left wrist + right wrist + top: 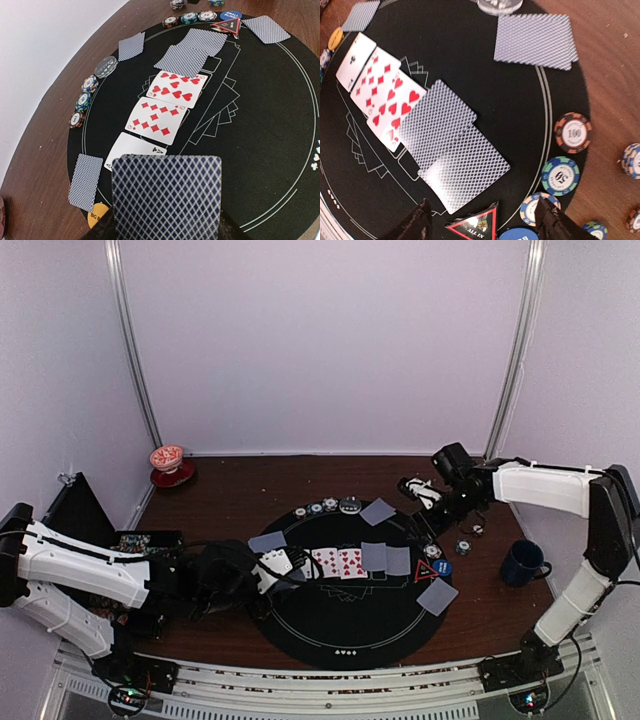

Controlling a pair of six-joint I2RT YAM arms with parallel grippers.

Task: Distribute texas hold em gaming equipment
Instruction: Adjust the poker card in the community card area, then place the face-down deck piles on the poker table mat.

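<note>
My left gripper [272,570] is shut on a deck of grey-blue-backed cards [167,195] and holds it over the near left of the black round mat [340,625]; the deck hides its fingers. Three face-up cards, an ace of clubs [132,150], diamonds [155,120] and hearts [176,90], lie in a row with two face-down cards [187,55]. My right gripper [482,222] is open and empty above the red triangle marker [475,226], the blue button [520,234] and striped chips [561,176] at the mat's right edge. The orange button [97,217] lies beside a face-down pair [85,180].
More face-down pairs lie on the mat [378,511] [437,595] [267,541]. Chips and a clear button [349,505] line the far rim. Loose chips [465,547] sit on the wood. A dark blue mug [522,563] stands right, a red-and-white cup [168,462] far left.
</note>
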